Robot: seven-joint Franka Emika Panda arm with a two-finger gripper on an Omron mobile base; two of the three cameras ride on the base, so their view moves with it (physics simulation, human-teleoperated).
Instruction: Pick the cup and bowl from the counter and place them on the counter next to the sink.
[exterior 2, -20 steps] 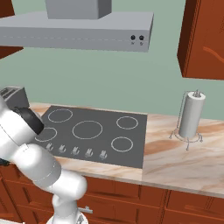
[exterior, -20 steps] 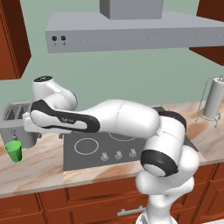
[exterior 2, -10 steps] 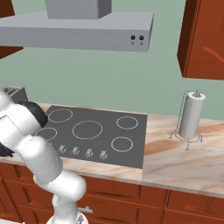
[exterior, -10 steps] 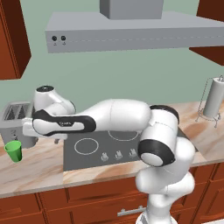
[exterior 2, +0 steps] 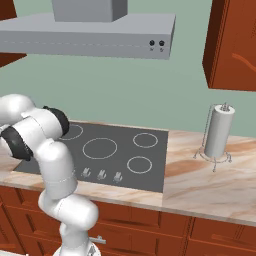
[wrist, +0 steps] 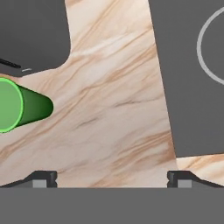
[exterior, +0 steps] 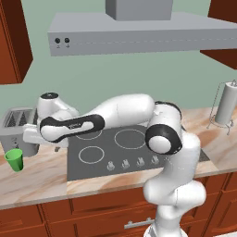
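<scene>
**Still early: cup not yet picked**

Well, nothing is lifted so far! The small bright green tapered cup (exterior: pixel 15 160) stands upright on the beige-pink marbled stone bench (exterior: pixel 41 178) at the left edge of the left base frame, rim up, long axis vertical, just beside the grey toaster (exterior: pixel 16 129). The fingers (wrist: pixel 112 178) hang spread wide, empty, the cup off to their left in the hand frame. Both the grasp and the carry to the sink remain.
</scene>
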